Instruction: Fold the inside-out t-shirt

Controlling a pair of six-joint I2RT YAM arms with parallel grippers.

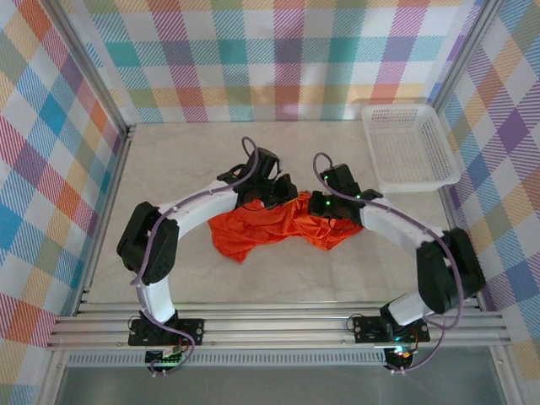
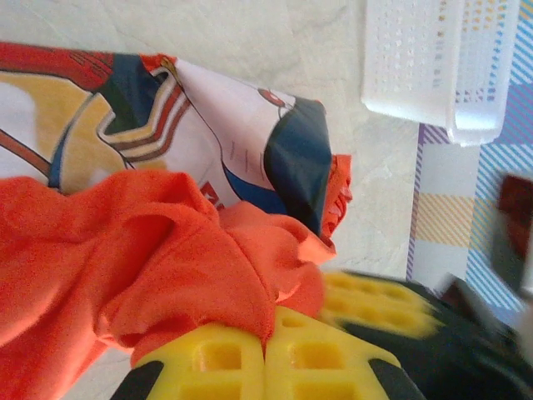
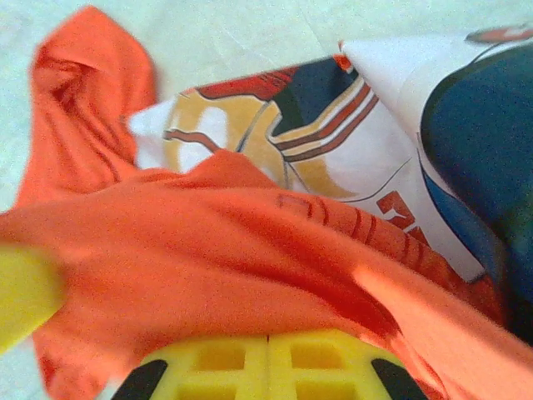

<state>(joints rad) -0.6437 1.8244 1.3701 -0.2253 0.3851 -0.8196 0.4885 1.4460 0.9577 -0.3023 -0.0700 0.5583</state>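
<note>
The inside-out t-shirt (image 1: pixel 270 226) is a crumpled orange-red heap at the middle of the table, between both arms. My left gripper (image 1: pixel 283 192) sits at its far edge, and in the left wrist view its yellow fingers (image 2: pixel 268 321) are shut with a bunched fold of orange fabric (image 2: pixel 125 242) pinched at their tips. My right gripper (image 1: pixel 317 207) is close beside it on the right, its fingers (image 3: pixel 268 337) shut on the taut orange cloth (image 3: pixel 208 242). A colourful white, blue and yellow print (image 2: pixel 233 133) (image 3: pixel 333 150) shows where the shirt is turned back.
A white perforated basket (image 1: pixel 409 143) (image 2: pixel 433 58) stands at the back right of the pale table (image 1: pixel 186 160). Plaid walls close in the left, back and right sides. Aluminium rails (image 1: pixel 278 325) run along the near edge.
</note>
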